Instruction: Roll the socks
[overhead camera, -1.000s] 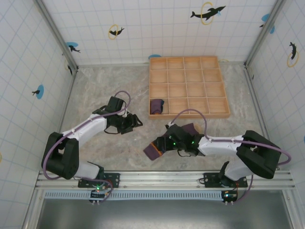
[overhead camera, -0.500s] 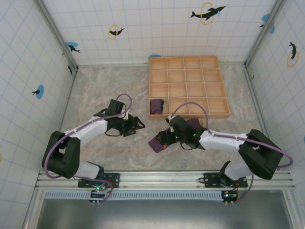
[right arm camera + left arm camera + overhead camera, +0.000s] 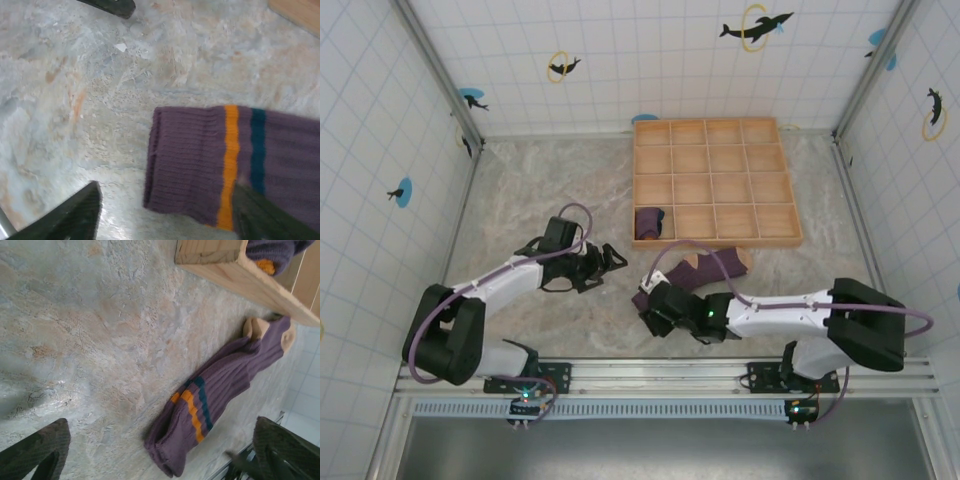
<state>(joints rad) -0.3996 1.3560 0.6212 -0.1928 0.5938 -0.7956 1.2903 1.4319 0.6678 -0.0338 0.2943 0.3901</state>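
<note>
White tiled walls (image 3: pixel 620 60) on three sides, dolphin stickers (image 3: pixel 756 27). Mottled beige stone tabletop (image 3: pixel 520 180). Metal rail (image 3: pixel 660 375) along near edge. Even light.

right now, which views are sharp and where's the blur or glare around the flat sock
top external view: evenly lit and sharp, sock clear, only soft shadows on the table; left wrist view: sock in focus, faint sheen on the table at lower left, its own fingers dark and blurred; right wrist view: sock cuff crisp, fingers soft and dark
</note>
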